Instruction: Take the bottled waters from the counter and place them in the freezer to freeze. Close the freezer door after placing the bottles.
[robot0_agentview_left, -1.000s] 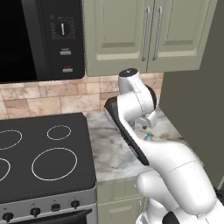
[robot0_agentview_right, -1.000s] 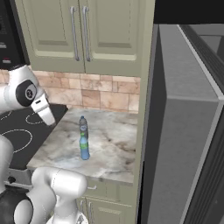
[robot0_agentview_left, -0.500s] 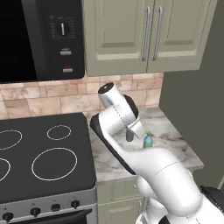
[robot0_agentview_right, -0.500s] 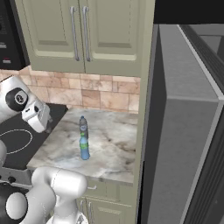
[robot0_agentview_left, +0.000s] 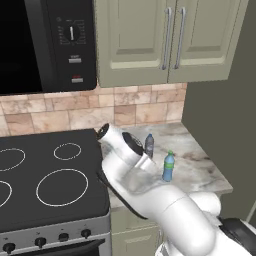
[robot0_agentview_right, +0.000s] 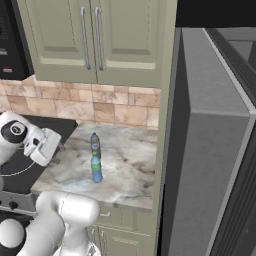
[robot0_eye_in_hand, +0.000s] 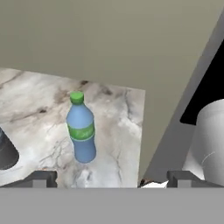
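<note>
Two small plastic bottles are standing upright on the marbled beige-grey stone counter (robot0_agentview_left: 200, 165), long axes vertical, caps up: a smoky grey bottle with dark cap (robot0_agentview_left: 149, 145) sitting toward the backsplash, a clear blue bottle with green cap (robot0_agentview_left: 169, 167) just in front of it. White arm's fingers (robot0_eye_in_hand: 33, 179) are hanging spread wide, gripping nothing, short of the blue one.

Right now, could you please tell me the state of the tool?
Tool: open, holding nothing; blue bottle stands on the counter ahead.
</note>
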